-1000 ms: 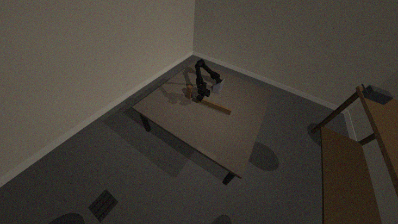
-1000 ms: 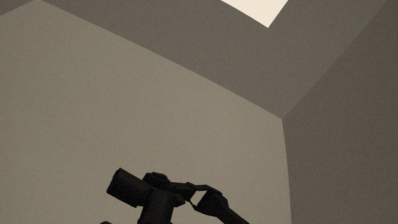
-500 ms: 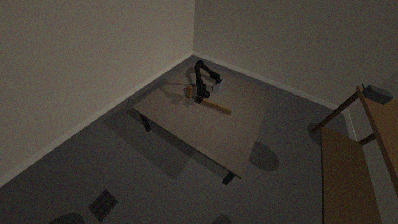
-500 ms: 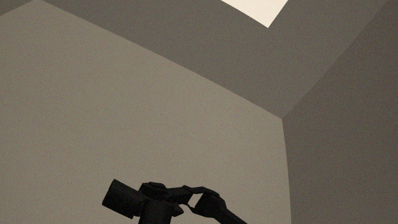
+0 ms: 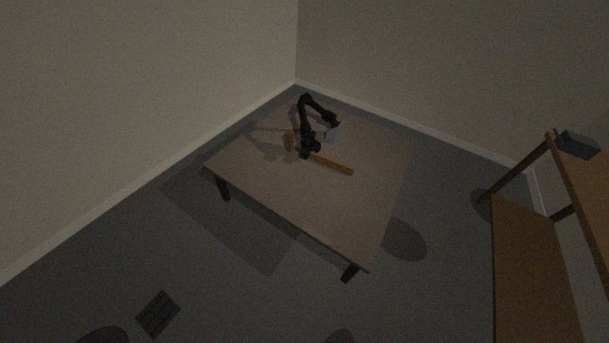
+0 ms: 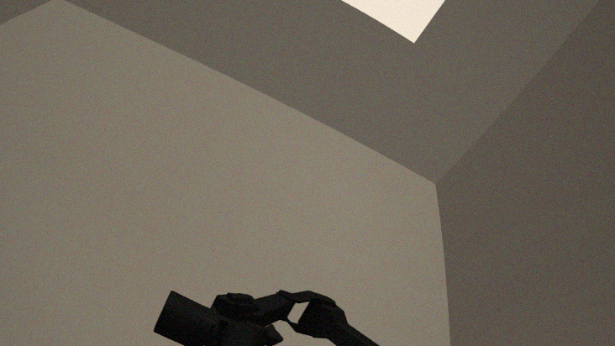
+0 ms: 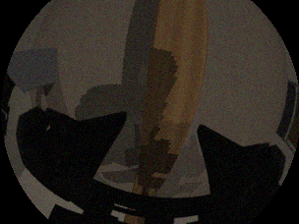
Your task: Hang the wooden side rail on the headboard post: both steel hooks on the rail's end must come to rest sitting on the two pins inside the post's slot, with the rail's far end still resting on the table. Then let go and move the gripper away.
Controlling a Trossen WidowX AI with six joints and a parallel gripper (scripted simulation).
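The wooden side rail (image 5: pixel 334 164) (image 7: pixel 189 59) lies on the table (image 5: pixel 314 204), with its far end toward the right in the top view. The headboard post (image 5: pixel 289 140) stands on the table to the left of the rail and the arm. My gripper (image 5: pixel 304 156) (image 7: pixel 162 122) is open and empty. It is over the rail's end nearer the post, pointing down, with one finger to each side of the rail in the wrist view. Its shadow falls on the rail. The steel hooks, the slot and the pins cannot be made out. The exterior view shows only part of the arm.
A pale box-like block (image 5: pixel 333 132) (image 7: pixel 34 69) is at the arm's base, behind the rail. Walls meet in a corner behind the table. A wooden shelf unit (image 5: pixel 525 267) with a dark box (image 5: pixel 576 143) on top stands apart at the right.
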